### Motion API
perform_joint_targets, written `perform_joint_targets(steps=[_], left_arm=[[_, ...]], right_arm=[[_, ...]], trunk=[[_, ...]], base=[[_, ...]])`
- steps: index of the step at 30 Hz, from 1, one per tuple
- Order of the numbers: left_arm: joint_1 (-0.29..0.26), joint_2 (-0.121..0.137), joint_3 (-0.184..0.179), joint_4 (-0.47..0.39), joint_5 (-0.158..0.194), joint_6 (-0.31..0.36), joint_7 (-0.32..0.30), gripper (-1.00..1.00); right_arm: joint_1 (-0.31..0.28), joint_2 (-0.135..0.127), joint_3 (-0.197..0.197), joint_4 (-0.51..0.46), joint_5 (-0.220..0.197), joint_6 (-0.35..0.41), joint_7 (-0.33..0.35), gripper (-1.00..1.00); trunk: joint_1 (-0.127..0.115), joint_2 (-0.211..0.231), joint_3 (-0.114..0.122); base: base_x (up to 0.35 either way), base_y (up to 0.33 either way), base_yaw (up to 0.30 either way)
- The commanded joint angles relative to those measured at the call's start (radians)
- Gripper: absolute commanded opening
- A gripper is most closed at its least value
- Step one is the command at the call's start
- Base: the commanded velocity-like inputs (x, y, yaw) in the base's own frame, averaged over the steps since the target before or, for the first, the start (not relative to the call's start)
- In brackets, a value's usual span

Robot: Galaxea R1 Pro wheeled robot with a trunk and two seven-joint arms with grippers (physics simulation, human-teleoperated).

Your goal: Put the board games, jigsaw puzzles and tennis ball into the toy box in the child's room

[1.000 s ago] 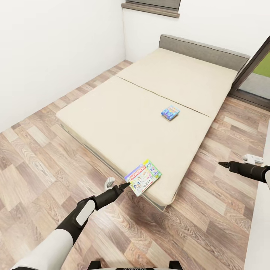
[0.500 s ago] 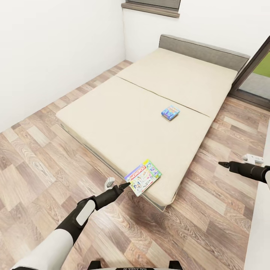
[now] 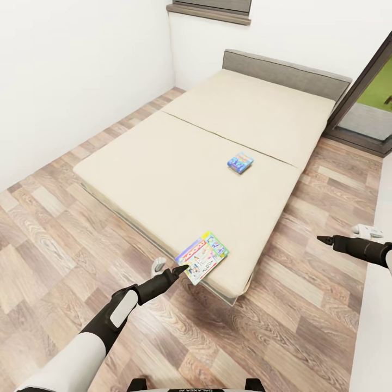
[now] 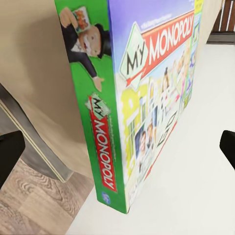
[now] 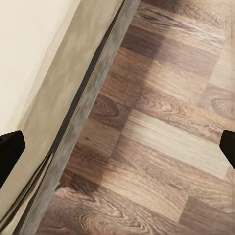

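Bed [image 3: 179, 163] with the beige mattress and the grey headboard stands in front of me on the wooden floor [image 3: 49, 234]. Two board games lie on it. The near one, marked "My Monopoly" [image 3: 202, 257], is at the near corner of the mattress and it hangs a little over the edge. The far one, the small blue board game [image 3: 240, 162], lies flat in the middle part of the mattress, just before the seam, well apart from the first.

My left gripper [image 3: 170, 269] is just beside the near edge of the Monopoly box; whether it touches I cannot tell. In the left wrist view the box [image 4: 147, 93] stands between the two dark fingertips [image 4: 10, 152], which are wide apart at both sides, so the fingers are released and grasp nothing.

My right gripper [image 3: 342, 238] hangs over the floor at the right of the bed, away from both games. In the right wrist view its fingertips [image 5: 10, 149] are also spread wide, with only the bed side and the floor planks between them.
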State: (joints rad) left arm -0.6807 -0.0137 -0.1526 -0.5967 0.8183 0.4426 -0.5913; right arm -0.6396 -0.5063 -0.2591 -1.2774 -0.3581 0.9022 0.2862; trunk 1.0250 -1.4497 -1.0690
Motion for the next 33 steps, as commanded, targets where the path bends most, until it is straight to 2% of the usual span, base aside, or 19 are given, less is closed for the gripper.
perform_joint_targets(steps=[1, 24, 33], left_arm=[[0.0, 0.0, -0.001, 0.0, 0.01, 0.008, 0.001, 1.0], [-0.001, 0.005, 0.0, -0.001, 0.011, 0.008, 0.0, 1.0], [-0.007, 0.009, 0.003, 0.0, 0.009, 0.008, -0.021, 1.0]], right_arm=[[0.0, 0.0, -0.002, -0.001, 0.007, 0.004, 0.009, 1.0], [0.003, 0.0, -0.002, -0.005, 0.007, 0.004, 0.009, 1.0], [0.003, 0.0, -0.002, -0.005, 0.007, 0.004, 0.009, 1.0]], trunk=[[0.0, 0.0, -0.001], [0.0, 0.0, -0.001], [0.0, 0.0, -0.001]], base=[[0.0, 0.0, -0.031], [0.0, 0.0, -0.008], [0.0, 0.0, -0.137]])
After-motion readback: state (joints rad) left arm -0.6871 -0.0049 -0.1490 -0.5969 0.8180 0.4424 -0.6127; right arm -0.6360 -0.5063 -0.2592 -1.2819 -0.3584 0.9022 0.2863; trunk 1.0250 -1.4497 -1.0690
